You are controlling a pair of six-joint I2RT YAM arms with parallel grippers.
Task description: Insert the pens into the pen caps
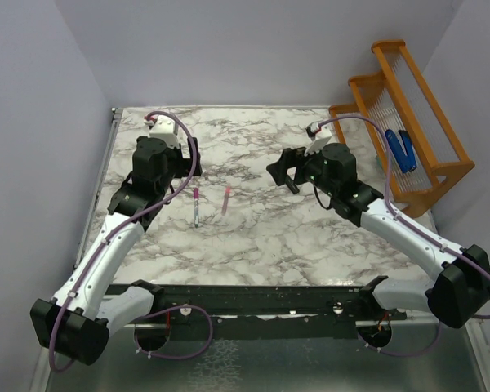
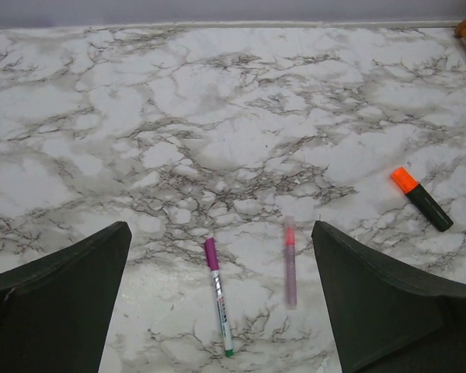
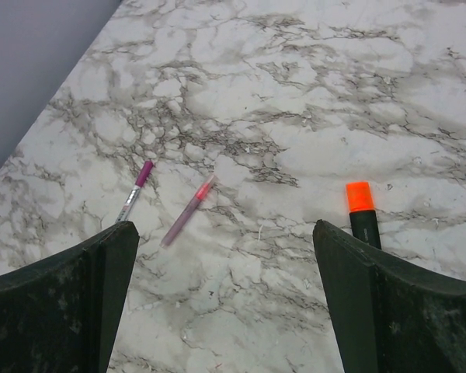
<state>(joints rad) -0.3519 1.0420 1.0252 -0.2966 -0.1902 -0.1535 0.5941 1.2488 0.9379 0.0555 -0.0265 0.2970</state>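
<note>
**Both pincers spread, three pens loose on the bench**

The left pincer (image 2: 219,229) hangs with its fingers spread wide and nothing between them. The right pincer (image 3: 225,225) is spread just as wide and equally empty. On the marble bench (image 1: 253,237), left of centre, the whitish-grey pen (image 2: 217,295) with a magenta end lies beside the pink pen (image 2: 290,262), close on its left but apart. The black marker (image 2: 423,200), with its orange tip, lies well to the right of both. In the right wrist view, one finger partly hides its body. At the far right edge stands an orange rack (image 1: 408,122) holding blue objects (image 1: 400,149).
</note>
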